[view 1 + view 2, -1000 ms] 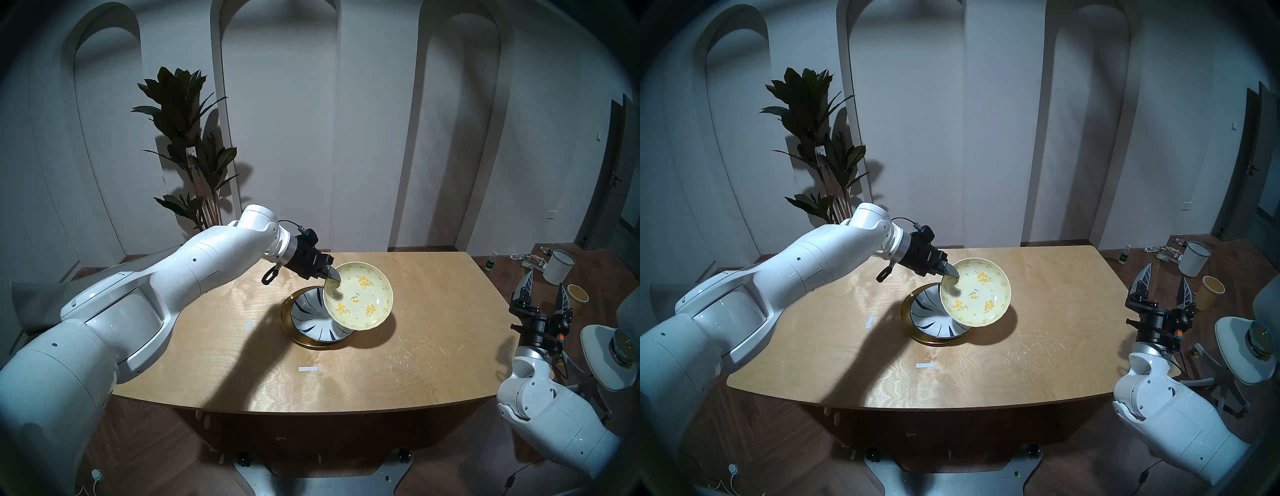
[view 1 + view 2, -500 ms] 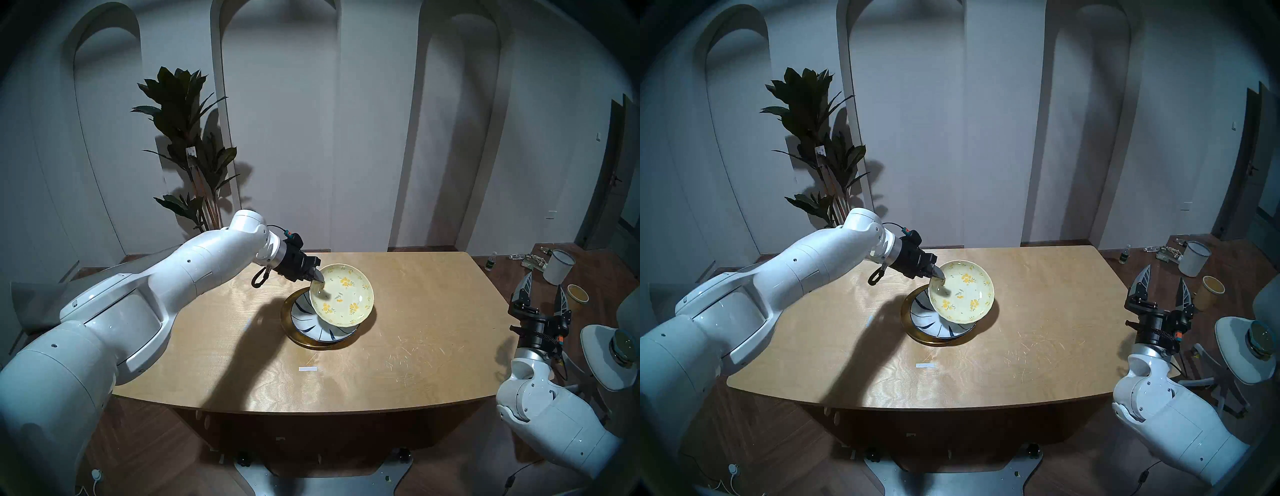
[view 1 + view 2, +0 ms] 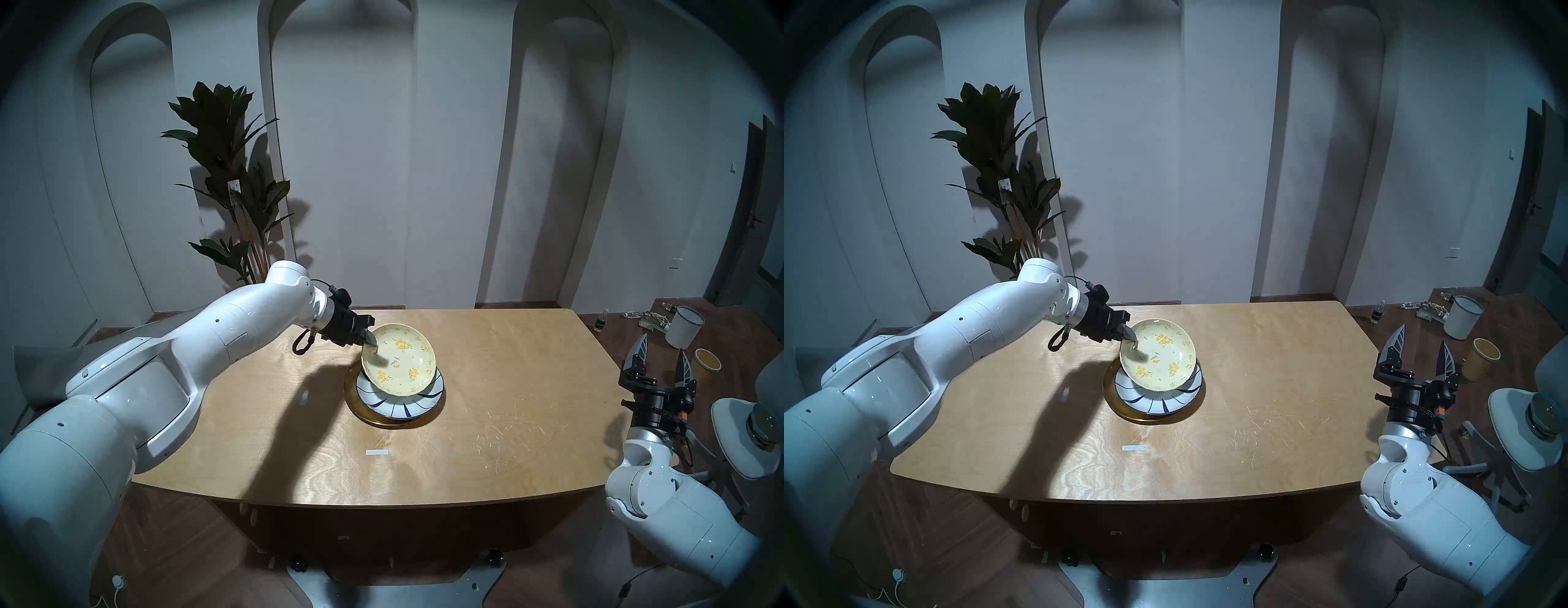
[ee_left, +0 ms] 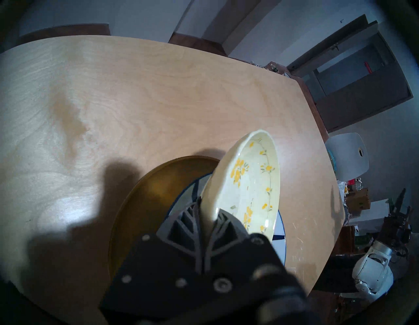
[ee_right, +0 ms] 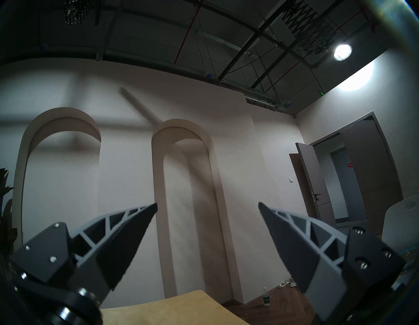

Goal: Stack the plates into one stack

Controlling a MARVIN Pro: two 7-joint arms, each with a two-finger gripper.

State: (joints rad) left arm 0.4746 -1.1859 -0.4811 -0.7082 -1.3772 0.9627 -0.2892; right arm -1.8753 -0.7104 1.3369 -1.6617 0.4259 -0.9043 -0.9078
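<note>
So the left gripper (image 3: pixel 372 342) is clamped tight on the rim of the pale-yellow floral plate (image 3: pixel 399 359), one finger inside the plate and one under it. The left wrist view shows this nicely: both fingers (image 4: pixel 181 223) pinch the near edge of that plate (image 4: pixel 249 181), which sits tilted, gripped side up. Its far edge looks like it comes down on the white-and-blue plate (image 3: pixel 396 405), though I honestly can't tell if it's touching or just above it.

Taking the gold metal plate (image 3: pixel 354 401) as the landmark: the white-and-blue one sits right on it, pretty much centred, and the floral one is over both, shifted a bit toward the back-left rim of the gold plate. The gold plate itself rests on the wooden worktop (image 3: pixel 488 382), roughly mid-table. A small white tape strip (image 3: pixel 377 452) lies on the worktop in front of the gold plate, another strip (image 3: pixel 304 397) to its left.

Way off to the right of the gold plate, past the worktop edge, the right gripper (image 3: pixel 662 352) points upward with jaws spread wide and nothing in them; its wrist view shows the fingers (image 5: pixel 127 227) apart against the wall. A potted plant (image 3: pixel 231 170) stands behind the worktop, back-left of the gold plate.
</note>
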